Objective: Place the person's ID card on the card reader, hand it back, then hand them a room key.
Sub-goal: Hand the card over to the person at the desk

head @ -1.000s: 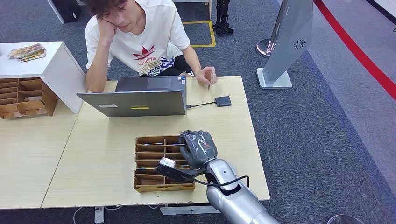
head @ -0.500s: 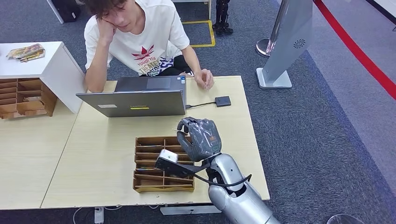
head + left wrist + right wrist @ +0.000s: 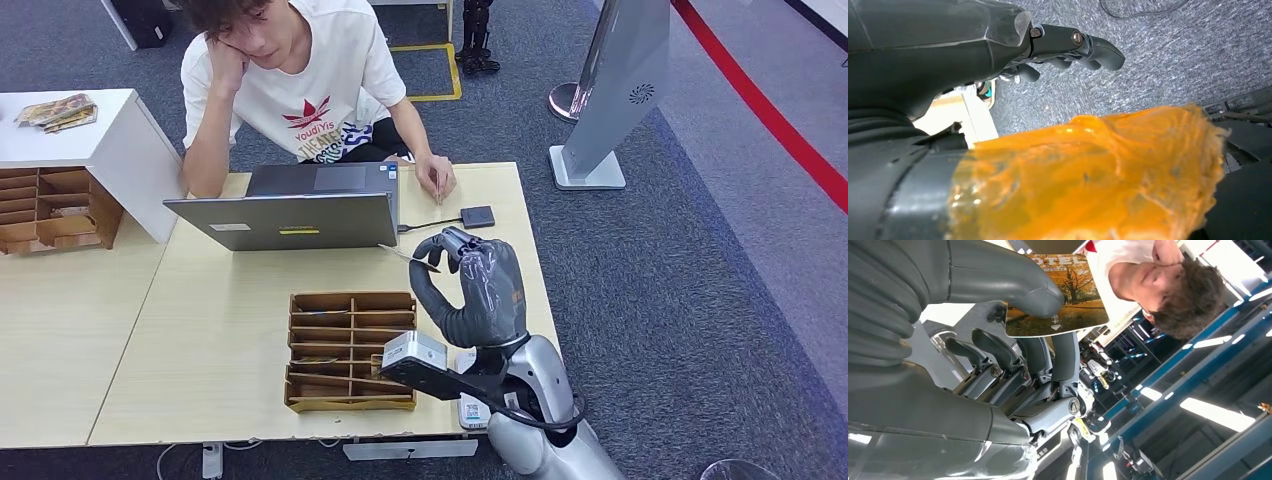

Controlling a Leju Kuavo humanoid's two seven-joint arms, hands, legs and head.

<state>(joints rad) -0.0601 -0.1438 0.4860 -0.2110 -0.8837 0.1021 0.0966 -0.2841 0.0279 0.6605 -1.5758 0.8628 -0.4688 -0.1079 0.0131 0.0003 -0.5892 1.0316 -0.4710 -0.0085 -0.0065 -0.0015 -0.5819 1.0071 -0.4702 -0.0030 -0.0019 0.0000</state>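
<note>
the right hand is raised above the table, pinching a room key card between thumb and fingers. it holds the card between the wooden card tray and the laptop, near the black card reader, with the person seated behind. the left hand hangs over grey carpet, its fingers open and holding nothing.

laptop blocks left; right free

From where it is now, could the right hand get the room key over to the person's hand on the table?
Probably yes. The right hand pinches the key card above the table, past the laptop's corner. Only bare tabletop and the small black reader lie between it and the person's hand.
</note>
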